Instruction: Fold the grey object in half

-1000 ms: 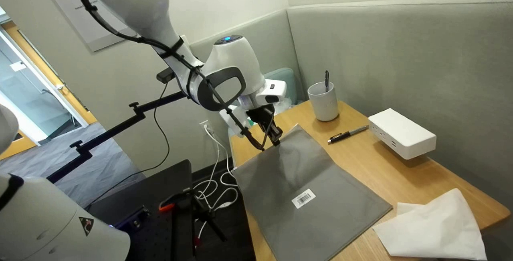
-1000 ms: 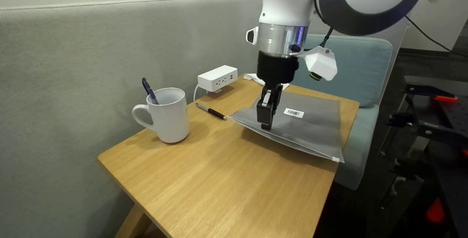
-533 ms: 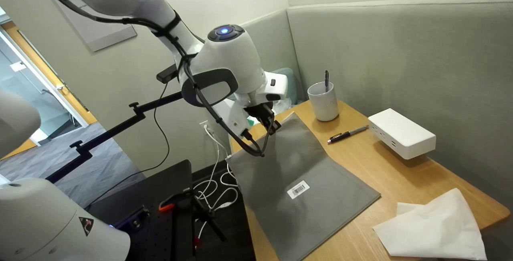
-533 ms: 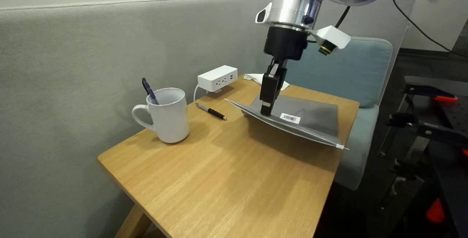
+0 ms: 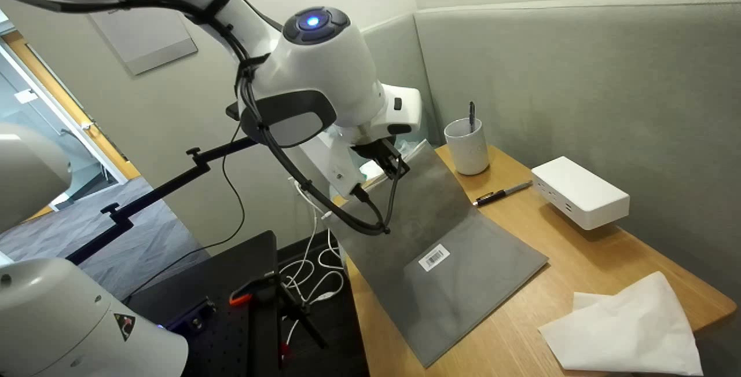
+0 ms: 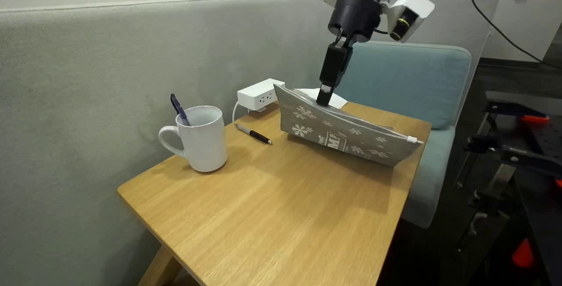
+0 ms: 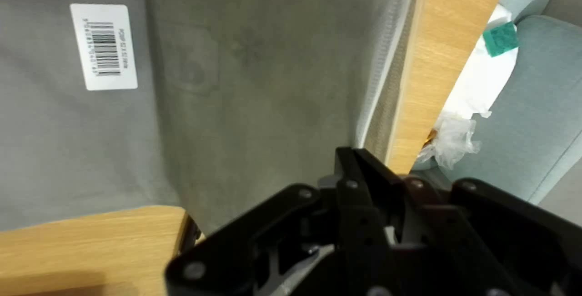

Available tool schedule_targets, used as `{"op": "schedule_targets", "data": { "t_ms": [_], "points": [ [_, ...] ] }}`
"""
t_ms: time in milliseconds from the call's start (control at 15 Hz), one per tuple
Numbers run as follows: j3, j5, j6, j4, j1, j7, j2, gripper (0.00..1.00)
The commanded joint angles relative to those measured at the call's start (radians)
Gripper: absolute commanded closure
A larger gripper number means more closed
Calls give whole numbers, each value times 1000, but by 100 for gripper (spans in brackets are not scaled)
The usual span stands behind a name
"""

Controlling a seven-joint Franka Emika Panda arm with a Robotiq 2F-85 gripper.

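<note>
Gripper (image 6: 324,98) clamps the raised zip edge of the grey pouch (image 5: 448,229). Beneath, the counter (image 6: 246,215) carries the pouch's flat, barcoded part. A white cloth (image 5: 628,330) lies near the pouch's flat corner, a mug (image 6: 204,141) near its raised side, a loose pen (image 6: 253,134) just beside the pouch.

In an exterior view the grey zip bag (image 6: 338,130) partly hides the white napkin (image 6: 337,101), and the bag's finest print is illegible. The white mug (image 6: 204,141) hides part of the pen (image 6: 179,108) inside. Both exterior views cut off the robot arm (image 5: 327,70). The wrist view's left edge crops the bag, its bottom edge the fingers (image 7: 349,171).
</note>
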Motion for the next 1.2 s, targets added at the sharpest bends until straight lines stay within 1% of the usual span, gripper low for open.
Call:
{"op": "schedule_targets", "data": {
  "t_ms": [0,133,267,400,533,600,667,867,933,1133],
  "points": [
    [141,-57,-39,-40,-209,-39,54,99],
    [190,-103,-63,-54,-305,-42,95,99],
    [224,-148,-103,-63,-391,-45,139,99],
    [248,-179,-149,-68,-461,-43,177,99],
    [259,-193,-197,-65,-509,-35,211,99],
    [222,-200,-155,-55,-448,-1,172,99],
    [220,-207,-161,-54,-459,-2,185,94],
    [213,-209,-160,-52,-452,-2,192,94],
    [213,-209,-160,-52,-447,-1,192,99],
    [255,-201,-242,-26,-488,-12,226,99]
  ]
}}
